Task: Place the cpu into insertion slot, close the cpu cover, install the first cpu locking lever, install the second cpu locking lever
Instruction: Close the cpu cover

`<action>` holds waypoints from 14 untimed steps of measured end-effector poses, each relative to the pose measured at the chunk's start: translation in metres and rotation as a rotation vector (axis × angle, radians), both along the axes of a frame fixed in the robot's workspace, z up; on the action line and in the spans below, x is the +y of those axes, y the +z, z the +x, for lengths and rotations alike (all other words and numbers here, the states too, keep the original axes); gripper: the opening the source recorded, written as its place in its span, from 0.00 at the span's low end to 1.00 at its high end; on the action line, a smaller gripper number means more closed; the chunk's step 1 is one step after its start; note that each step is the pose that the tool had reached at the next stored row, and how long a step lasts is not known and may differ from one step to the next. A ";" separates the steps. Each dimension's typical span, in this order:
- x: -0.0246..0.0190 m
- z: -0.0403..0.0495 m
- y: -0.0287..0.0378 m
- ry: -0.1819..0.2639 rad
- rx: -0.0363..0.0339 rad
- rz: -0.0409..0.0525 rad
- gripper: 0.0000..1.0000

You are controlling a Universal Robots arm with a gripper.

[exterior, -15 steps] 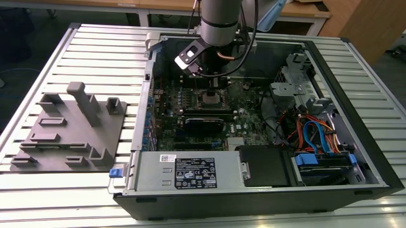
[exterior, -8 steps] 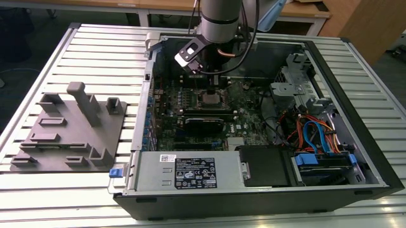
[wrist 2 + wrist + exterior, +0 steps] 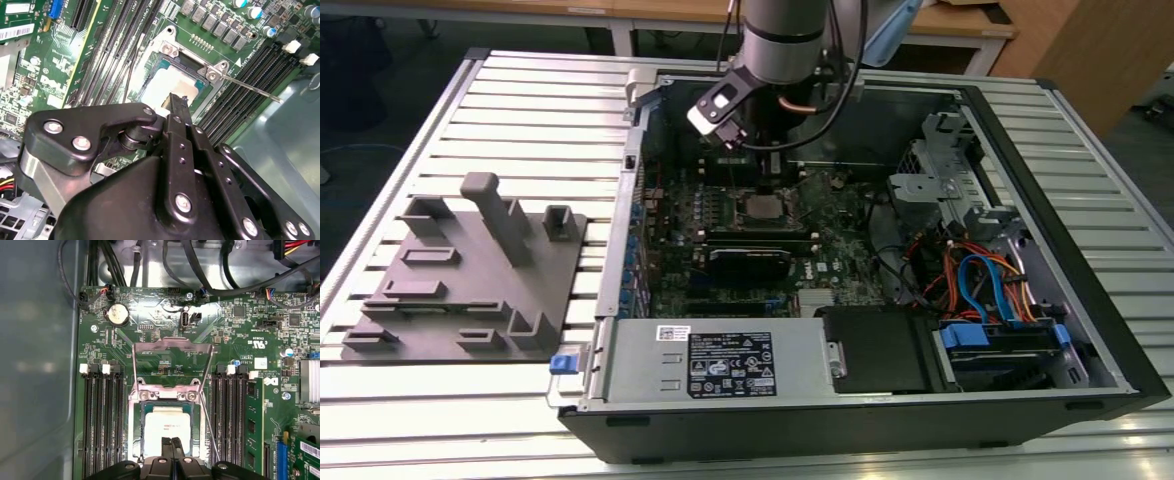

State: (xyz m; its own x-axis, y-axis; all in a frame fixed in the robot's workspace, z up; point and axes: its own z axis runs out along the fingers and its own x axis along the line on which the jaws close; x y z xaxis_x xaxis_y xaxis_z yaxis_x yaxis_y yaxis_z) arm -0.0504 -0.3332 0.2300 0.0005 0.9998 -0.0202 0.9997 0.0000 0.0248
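Note:
The cpu [image 3: 167, 426] lies flat in the insertion slot [image 3: 134, 432] of the green motherboard, its dull silver top showing in both wrist views [image 3: 165, 86]. The cpu cover [image 3: 172, 347] stands swung open past the slot's hinge side, and the board shows through its square opening. A thin locking lever [image 3: 210, 435] sticks out unlatched beside the slot, also seen as a rod [image 3: 250, 87]. My gripper [image 3: 173, 441] is shut with nothing between its fingers, its tips right over the chip's near edge [image 3: 178, 100]. In the exterior view the gripper [image 3: 769, 186] hangs above the slot [image 3: 761, 208].
Black memory slots [image 3: 102, 425] flank the socket, with a green memory stick [image 3: 252, 432] on one side. Black cables [image 3: 200, 270] and a coin battery [image 3: 118, 314] lie beyond the cover. In the exterior view a grey fixture [image 3: 467, 270] sits at the left, outside the case wall [image 3: 620, 230].

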 end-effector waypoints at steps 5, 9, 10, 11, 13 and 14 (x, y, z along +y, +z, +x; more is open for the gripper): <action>0.0000 0.0000 0.0039 0.000 0.0000 0.0001 0.10; 0.0000 0.0000 0.0068 0.000 0.0000 -0.0001 0.10; 0.0000 0.0000 0.0071 0.000 0.0000 0.0000 0.10; 0.0000 0.0002 0.0071 0.000 0.0000 0.0000 0.10; 0.0000 0.0010 0.0071 0.000 0.0018 -0.0012 0.10; 0.0000 0.0017 0.0072 0.000 0.0033 -0.0017 0.10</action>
